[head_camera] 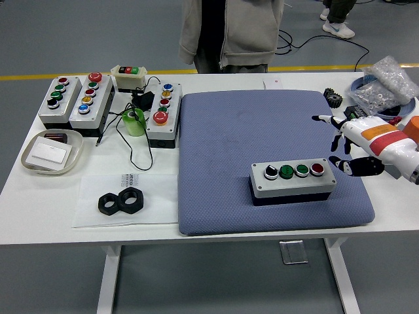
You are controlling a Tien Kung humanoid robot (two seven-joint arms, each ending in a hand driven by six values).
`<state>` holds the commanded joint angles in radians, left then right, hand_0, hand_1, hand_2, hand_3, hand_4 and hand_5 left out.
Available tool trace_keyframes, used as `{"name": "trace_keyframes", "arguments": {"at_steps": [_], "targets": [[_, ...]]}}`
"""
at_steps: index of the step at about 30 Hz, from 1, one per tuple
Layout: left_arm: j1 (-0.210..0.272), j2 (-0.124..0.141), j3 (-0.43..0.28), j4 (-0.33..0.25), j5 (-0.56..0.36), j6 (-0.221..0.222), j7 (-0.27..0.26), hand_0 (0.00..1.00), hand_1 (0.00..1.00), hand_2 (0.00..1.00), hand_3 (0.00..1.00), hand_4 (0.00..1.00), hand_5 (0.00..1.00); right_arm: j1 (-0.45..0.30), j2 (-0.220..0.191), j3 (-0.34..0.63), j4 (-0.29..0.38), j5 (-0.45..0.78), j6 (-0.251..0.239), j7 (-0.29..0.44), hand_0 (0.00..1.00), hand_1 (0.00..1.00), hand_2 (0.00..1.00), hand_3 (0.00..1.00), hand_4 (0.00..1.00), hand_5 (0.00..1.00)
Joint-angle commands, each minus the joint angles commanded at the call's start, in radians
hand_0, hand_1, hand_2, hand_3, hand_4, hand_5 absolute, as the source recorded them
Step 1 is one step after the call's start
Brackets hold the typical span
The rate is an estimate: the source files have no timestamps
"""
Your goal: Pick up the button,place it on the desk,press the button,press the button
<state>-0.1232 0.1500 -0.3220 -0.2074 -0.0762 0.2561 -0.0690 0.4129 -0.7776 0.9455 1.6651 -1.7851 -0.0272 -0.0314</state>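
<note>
The button box (pixel 292 182) sat on the blue mat (pixel 262 131) on the counter (pixel 150 219), apart from the right hand (pixel 353 145), whose fingers (pixel 325 119) were spread and empty. It looked rigid, boxy and moderately heavy, best gripped across its long sides.

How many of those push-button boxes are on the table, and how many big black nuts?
Grey button boxes: 4, namely one on the blue mat, and three at the far left
Small cream button box: 1
Black hex nuts: 2
Total: 7
</note>
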Motion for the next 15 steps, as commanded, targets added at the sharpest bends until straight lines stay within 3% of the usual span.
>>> {"name": "trace_keyframes", "arguments": {"at_steps": [3, 4, 8, 13, 15], "targets": [[0.0, 0.0, 0.001, 0.0, 0.0, 0.0, 0.0, 0.747, 0.826, 0.869, 0.83, 0.635, 0.998, -0.017, 0.009, 0.016, -0.012, 0.083, -0.033, 0.029, 0.879, 0.815, 0.954, 0.998, 0.799, 0.139], [0.001, 0.0, 0.0, 0.0, 0.0, 0.0, 0.0, 0.746, 0.826, 0.869, 0.83, 0.634, 0.998, -0.023, 0.015, 0.018, -0.02, 0.117, -0.047, 0.044, 0.956, 0.889, 0.984, 0.998, 0.798, 0.137], [0.0, 0.001, 0.001, 0.0, 0.001, -0.001, 0.0, 0.746, 0.826, 0.869, 0.83, 0.634, 0.998, -0.035, 0.024, 0.018, -0.031, 0.233, -0.074, 0.078, 0.956, 0.889, 0.984, 0.998, 0.798, 0.137], [0.0, 0.0, 0.002, 0.0, -0.001, 0.0, -0.001, 0.745, 0.826, 0.869, 0.83, 0.635, 0.998, -0.086, 0.08, 0.052, -0.077, 0.433, -0.17, 0.161, 0.982, 0.922, 0.993, 0.998, 0.799, 0.135], [-0.001, 0.0, 0.001, 0.0, 0.001, -0.001, -0.001, 0.745, 0.826, 0.869, 0.83, 0.635, 0.998, -0.094, 0.09, 0.061, -0.085, 0.509, -0.18, 0.172, 0.982, 0.922, 0.993, 0.998, 0.799, 0.135]]}}
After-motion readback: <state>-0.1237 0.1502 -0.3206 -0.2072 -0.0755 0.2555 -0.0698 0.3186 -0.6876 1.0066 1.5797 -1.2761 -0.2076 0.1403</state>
